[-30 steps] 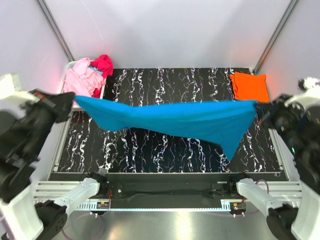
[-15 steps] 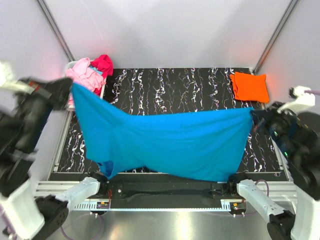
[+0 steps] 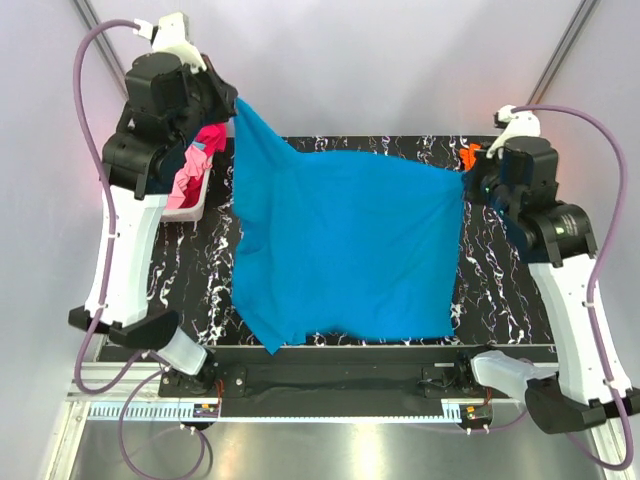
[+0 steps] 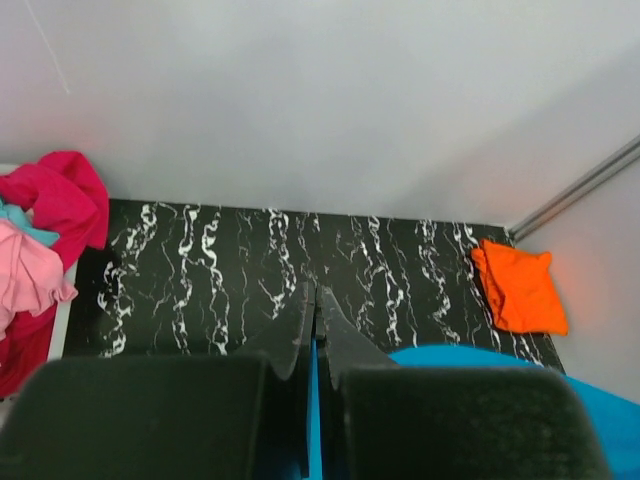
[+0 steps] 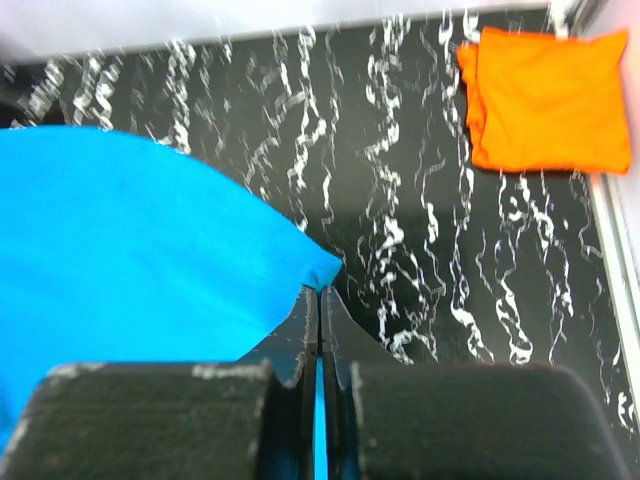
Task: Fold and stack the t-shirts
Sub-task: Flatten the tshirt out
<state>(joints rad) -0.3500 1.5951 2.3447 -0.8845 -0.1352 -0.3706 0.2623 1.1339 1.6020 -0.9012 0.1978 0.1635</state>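
The turquoise-blue t-shirt (image 3: 345, 250) hangs spread in the air between both arms, its lower edge near the table's front. My left gripper (image 3: 233, 103) is shut on its upper left corner, high at the back left; blue cloth (image 4: 312, 400) shows between the jaws in the left wrist view. My right gripper (image 3: 466, 180) is shut on the upper right corner (image 5: 318, 272). A folded orange t-shirt (image 5: 545, 100) lies at the back right of the table, mostly hidden behind the right arm in the top view (image 3: 467, 157). Pink and magenta t-shirts (image 3: 197, 160) lie in the basket (image 3: 190, 208).
The table has a black marbled mat (image 3: 215, 270). The white basket stands at the back left edge, beside the left arm. Grey walls and metal posts close in the back and sides.
Both arms have swung back, bringing the blue t-shirt from a low stretched sag into a tall hanging sheet. The grips have not changed.
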